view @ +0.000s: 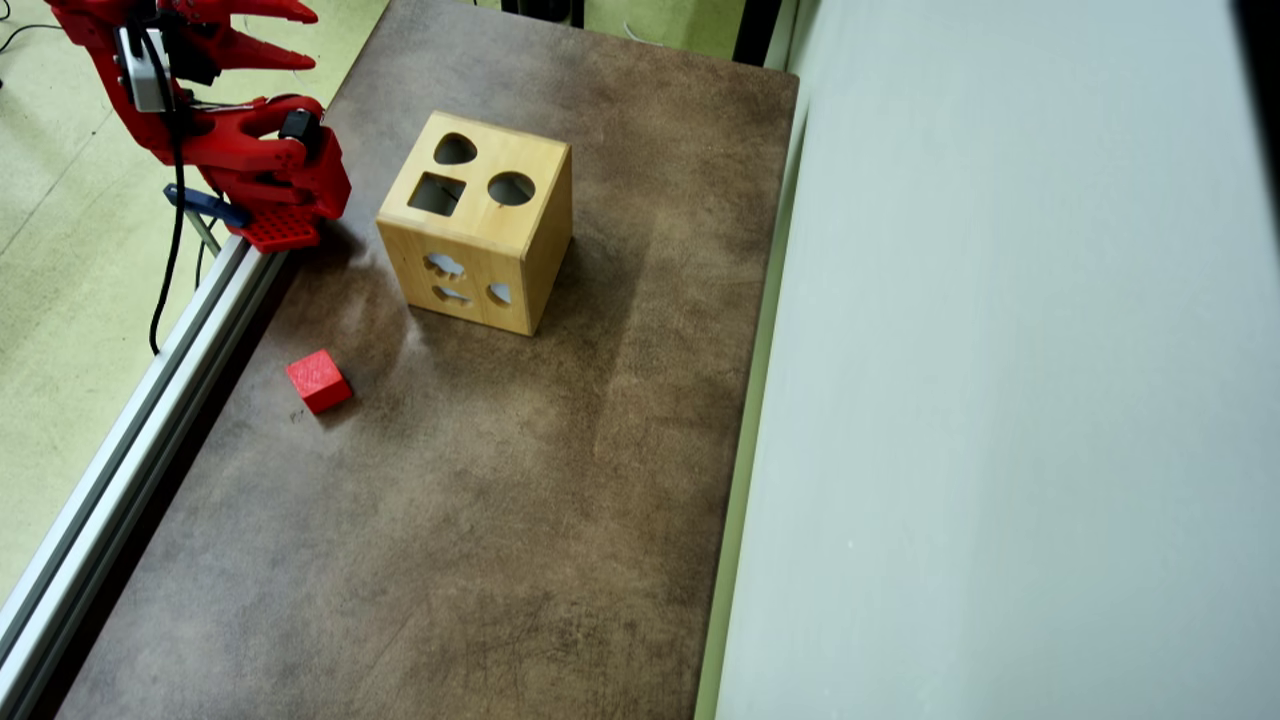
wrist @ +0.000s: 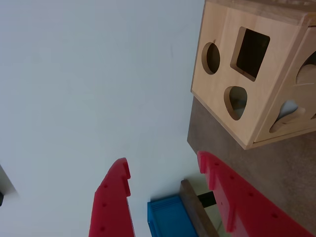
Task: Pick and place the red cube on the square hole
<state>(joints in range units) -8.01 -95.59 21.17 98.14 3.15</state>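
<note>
The red cube (view: 318,380) lies on the brown table near its left edge in the overhead view; the wrist view does not show it. The wooden box (view: 478,222) stands farther back, its top bearing the square hole (view: 437,194), a round cutout and a heart-like one. In the wrist view the box (wrist: 232,94) is at upper right with the square hole (wrist: 253,53) dark. My red gripper (view: 300,36) is raised at the top left corner, far from the cube. Its jaws (wrist: 163,168) stand wide apart with nothing between them.
An aluminium rail (view: 130,420) runs along the table's left edge. A pale grey wall (view: 1000,400) borders the right side. A blue clamp (wrist: 170,217) grips the table edge below the gripper. Green floor (view: 60,300) lies left of the rail.
</note>
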